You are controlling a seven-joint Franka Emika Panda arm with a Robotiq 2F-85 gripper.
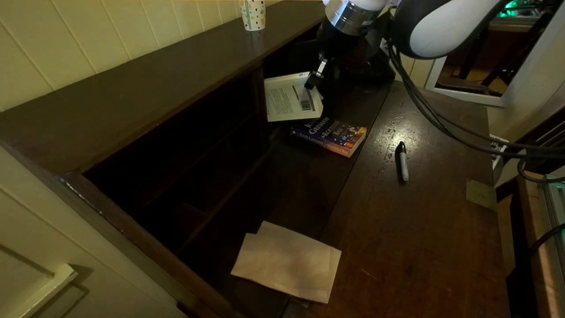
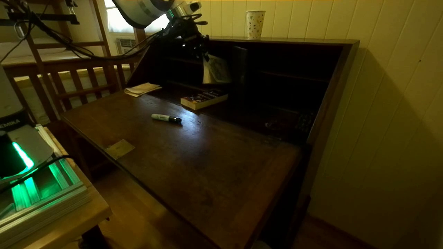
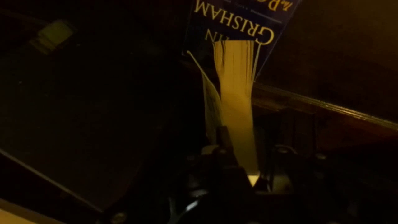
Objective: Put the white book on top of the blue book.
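Wrist view: my gripper (image 3: pixel 244 143) is pinched on one end of the white book (image 3: pixel 236 82), and the blue book (image 3: pixel 234 15) lies ahead of my fingertips, past the held book's free end. Both exterior views show the white book hanging from my fingertips, on edge rather than flat, with the blue book lower down on the desk (image 1: pixel 419 243); whether the two touch I cannot tell. Letting go at this angle looks like the main danger: on edge, the white book would probably tip and slide off to one side of me instead of settling. Held by one end only, it may also twist in my grip if I turn it flat. One cover stands away from the pages, so it could snag on the blue book's edge and fold under, or shove that unheld book away from me. Those pages make a thick, creamy block, bowed beside the splayed cover, and would likely give under my squeeze. The blue book is a squat slab with pale lettering and orange at one end. Lower than my fingertips and well apart from them lie a rounded marker (image 1: pixel 403 163), grey-white with a black cap, and matte, overlapping paper (image 1: pixel 287 265), on dark wood scuffed to a shine.
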